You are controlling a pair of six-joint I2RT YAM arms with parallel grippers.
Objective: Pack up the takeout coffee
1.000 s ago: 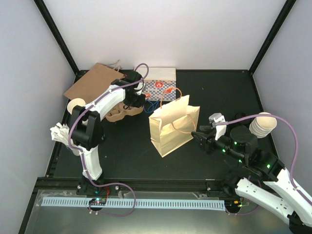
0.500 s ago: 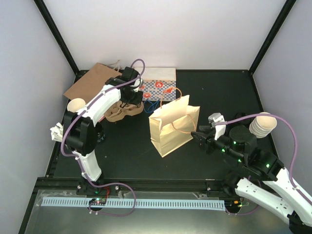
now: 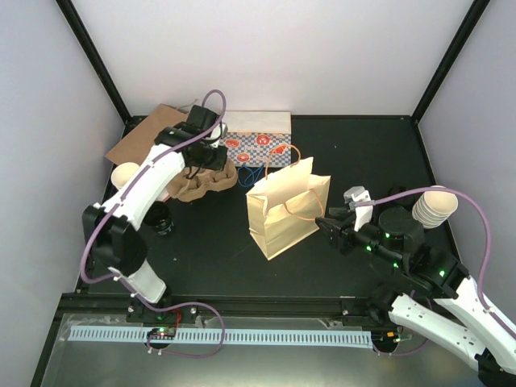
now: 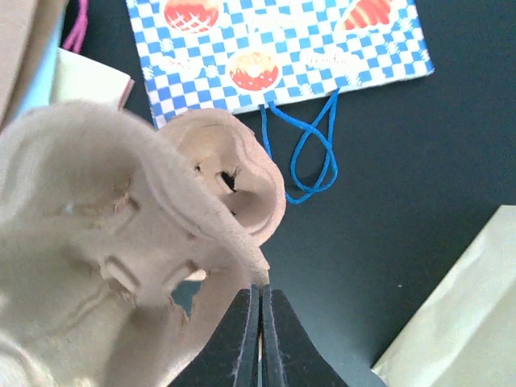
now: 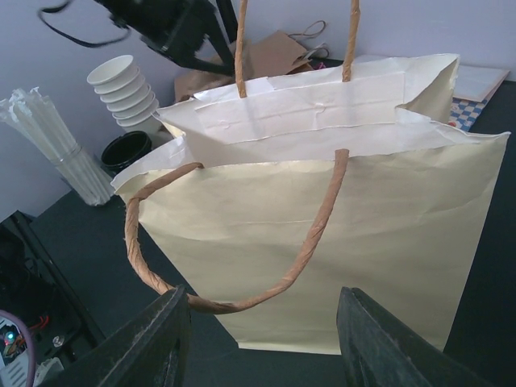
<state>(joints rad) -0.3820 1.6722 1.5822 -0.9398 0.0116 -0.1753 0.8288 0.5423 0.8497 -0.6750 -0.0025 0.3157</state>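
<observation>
The takeout coffee (image 3: 164, 219) shows its black lid on the dark table left of centre, and in the right wrist view its lid (image 5: 125, 150) peeks out behind the bag. My left gripper (image 3: 211, 158) is far from it, over the brown cardboard cup carrier (image 3: 201, 184). Its fingers (image 4: 242, 339) are pressed together on the carrier's rim (image 4: 256, 270). A cream paper bag (image 3: 286, 211) stands open in the middle. My right gripper (image 3: 326, 225) sits open just right of it, the near handle (image 5: 153, 270) drooping by its left finger (image 5: 157, 343).
A blue checked bag (image 3: 262, 146) and a brown paper bag (image 3: 149, 135) lie flat at the back. Stacks of lidless cups stand at the left (image 3: 125, 173) and right (image 3: 435, 205) edges. Wrapped straws (image 5: 56, 145) stand by the left stack.
My left arm has lifted the carrier and moved left and back with it, uncovering the black-lidded cup. The right arm and the bag have not moved.
</observation>
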